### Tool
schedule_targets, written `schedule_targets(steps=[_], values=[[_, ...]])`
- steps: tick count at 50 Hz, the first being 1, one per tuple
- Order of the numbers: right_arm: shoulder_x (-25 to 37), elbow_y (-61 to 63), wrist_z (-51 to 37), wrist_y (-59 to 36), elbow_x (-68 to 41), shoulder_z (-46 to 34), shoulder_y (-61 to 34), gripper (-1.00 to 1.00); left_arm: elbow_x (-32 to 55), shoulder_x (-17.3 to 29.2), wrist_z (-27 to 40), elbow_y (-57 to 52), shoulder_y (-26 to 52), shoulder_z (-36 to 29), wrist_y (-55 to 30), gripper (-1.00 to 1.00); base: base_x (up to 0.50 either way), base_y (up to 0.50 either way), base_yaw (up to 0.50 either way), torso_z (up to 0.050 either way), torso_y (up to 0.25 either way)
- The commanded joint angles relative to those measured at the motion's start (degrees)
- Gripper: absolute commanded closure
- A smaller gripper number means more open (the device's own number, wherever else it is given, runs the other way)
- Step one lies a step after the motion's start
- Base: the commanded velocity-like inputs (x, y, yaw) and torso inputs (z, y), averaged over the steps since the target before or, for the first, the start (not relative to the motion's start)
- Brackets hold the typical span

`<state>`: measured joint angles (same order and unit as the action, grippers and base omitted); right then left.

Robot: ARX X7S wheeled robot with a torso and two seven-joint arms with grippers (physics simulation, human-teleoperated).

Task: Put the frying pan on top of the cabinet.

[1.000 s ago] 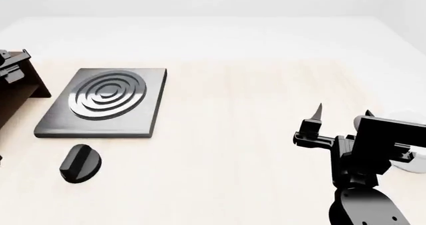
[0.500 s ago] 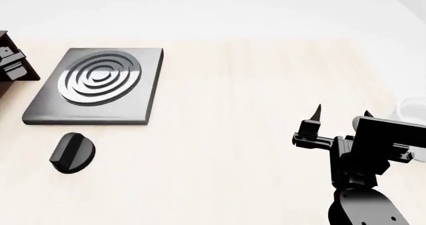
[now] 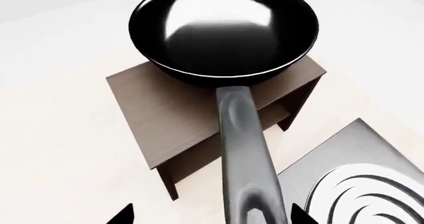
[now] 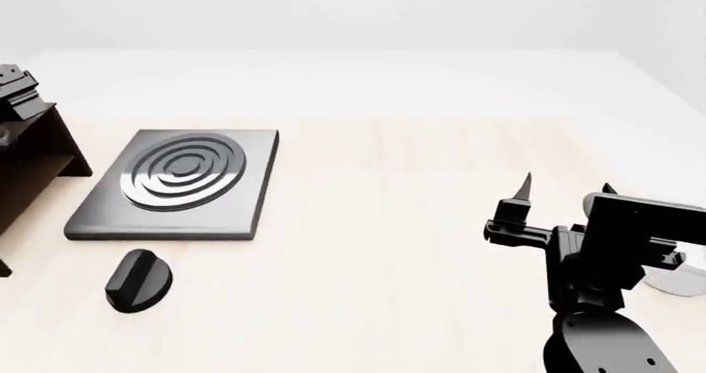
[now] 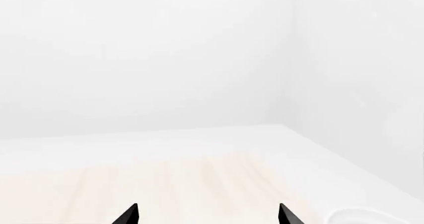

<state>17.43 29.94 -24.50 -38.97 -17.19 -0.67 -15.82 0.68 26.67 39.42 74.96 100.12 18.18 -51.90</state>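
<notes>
On the cabinet (image 3: 198,114), the frying pan (image 3: 225,30) rests in the left wrist view, its glossy bowl empty and over the far part of the flat brown top. Its long black handle (image 3: 245,154) runs back between the two dark fingertips (image 3: 122,215) of the left gripper (image 3: 208,216), which is open around it. One open side of the cabinet shows an inner shelf with nothing on it. One grey ringed stove plate (image 4: 177,183) lies on the desk (image 4: 386,224) just beside the cabinet, and one black knob (image 4: 137,280) lies near the plate's front edge. Over at the right, the right gripper (image 5: 208,214) holds nothing, its tips spread apart above bare desk. One white bowl (image 5: 371,216) sits near it, only partly seen.
</notes>
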Motion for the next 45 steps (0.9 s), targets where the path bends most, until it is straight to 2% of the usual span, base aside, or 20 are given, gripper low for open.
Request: schedule_targets(steps=[1,4,6,10,11,14,16,17,19,24,27,30,31,34,36,38,40,42,45], values=[[0.12,-0.27,-0.13,0.36,-0.06,-0.34,0.11,-1.00,-0.94,-0.22,-1.03,0.02,0.23,-2.45,0.70,-1.00,0.00,0.00,0.00,0.000,0.250],[0.20,-0.01,-0.28,-0.21,-0.27,-0.29,-0.17,-1.00,-1.80,-0.84,-2.47,0.02,0.60,-4.74,2.59,-1.00,0.00,0.00,0.00,0.000,0.167],[0.21,-0.25,-0.25,0.25,-0.16,-0.35,0.02,-1.00,-0.76,-0.93,-3.74,0.02,1.06,-4.09,5.25,-1.00,0.00,0.00,0.00,0.000,0.000],[0.29,0.00,-0.41,-0.11,-0.41,-0.17,-0.15,-1.00,-3.41,-2.90,-3.95,0.01,3.25,-9.96,10.55,-1.00,0.00,0.00,0.00,0.000,0.000],[0.28,-0.20,-0.40,0.02,-0.38,-0.20,-0.18,-1.00,-3.98,-3.50,-3.90,0.02,4.07,-11.57,14.51,-1.00,0.00,0.00,0.00,0.000,0.000],[0.29,-0.28,-0.44,0.43,-0.23,-0.40,0.12,-1.00,-4.93,-5.47,-6.88,0.00,7.50,-15.42,15.92,-1.00,0.00,0.00,0.00,0.000,0.000],[0.36,-0.02,-0.52,0.20,-0.37,-0.29,0.06,-1.00,-5.76,-7.21,-11.81,-0.25,9.91,-17.96,15.91,-1.00,0.00,0.00,0.00,0.000,0.000],[0.33,-0.12,-0.51,0.33,-0.41,-0.24,0.10,-1.00,-5.29,-7.89,-14.81,-8.84,7.13,-18.16,11.35,-1.00,0.00,0.00,0.00,0.000,0.000],[0.40,0.10,-0.54,0.19,-0.49,-0.29,0.08,-1.00,-3.90,-8.99,-20.03,-26.03,-2.11,-18.79,-4.29,-1.00,0.00,0.00,0.00,0.000,0.000],[0.47,0.20,-0.63,0.26,-0.66,-0.14,0.15,-1.00,0.70,-10.50,-27.40,-65.48,-10.48,-19.89,-23.40,-1.00,0.00,0.00,0.00,0.000,0.000],[0.53,0.37,-0.66,0.22,-0.80,-0.09,0.14,-1.00,4.00,-11.73,-30.62,-79.30,-14.31,-19.84,-32.41,-1.00,0.00,0.00,0.00,0.000,0.000],[0.57,0.43,-0.71,0.23,-0.96,0.06,0.15,-1.00,6.81,-12.96,-32.66,-88.06,-17.30,-18.23,-37.84,-1.00,0.00,0.00,0.00,0.000,0.000],[0.61,0.51,-0.75,0.20,-0.96,0.06,0.17,-1.00,13.51,-12.51,-29.67,-89.74,-19.38,-17.06,-38.09,-1.00,0.00,0.00,0.00,0.000,0.000],[0.73,1.28,-0.93,-0.49,-1.33,0.28,0.04,-1.00,39.29,-8.52,-10.95,-95.48,-24.90,-13.19,-38.06,-1.00,0.00,0.00,0.00,0.000,0.000],[0.78,1.49,-0.97,-0.58,-1.47,0.37,-0.01,-1.00,54.77,-7.40,-4.16,-101.81,-30.65,-10.74,-37.94,-1.00,0.00,0.00,0.00,0.000,0.000],[0.77,1.45,-0.96,-0.21,-1.34,0.19,0.22,-1.00,58.09,-6.83,-3.38,-108.14,-35.49,-9.90,-36.79,-1.00,0.00,0.00,0.00,0.000,0.000],[0.79,1.64,-1.00,-0.10,-1.24,-0.06,0.43,-1.00,65.43,-7.12,-3.20,-112.51,-41.03,-6.70,-37.52,-1.00,0.00,0.00,0.00,0.000,0.000],[0.86,1.88,-1.03,-0.14,-1.27,-0.14,0.51,-1.00,64.45,-5.75,-4.14,-117.92,-45.10,-7.64,-34.16,-1.00,0.00,0.00,0.00,0.000,0.000],[0.99,2.61,-1.10,-0.34,-1.38,-0.26,0.65,-1.00,71.95,-6.66,-4.67,-125.95,-54.17,-2.60,-32.57,-1.00,0.00,0.00,0.00,0.000,0.000]])
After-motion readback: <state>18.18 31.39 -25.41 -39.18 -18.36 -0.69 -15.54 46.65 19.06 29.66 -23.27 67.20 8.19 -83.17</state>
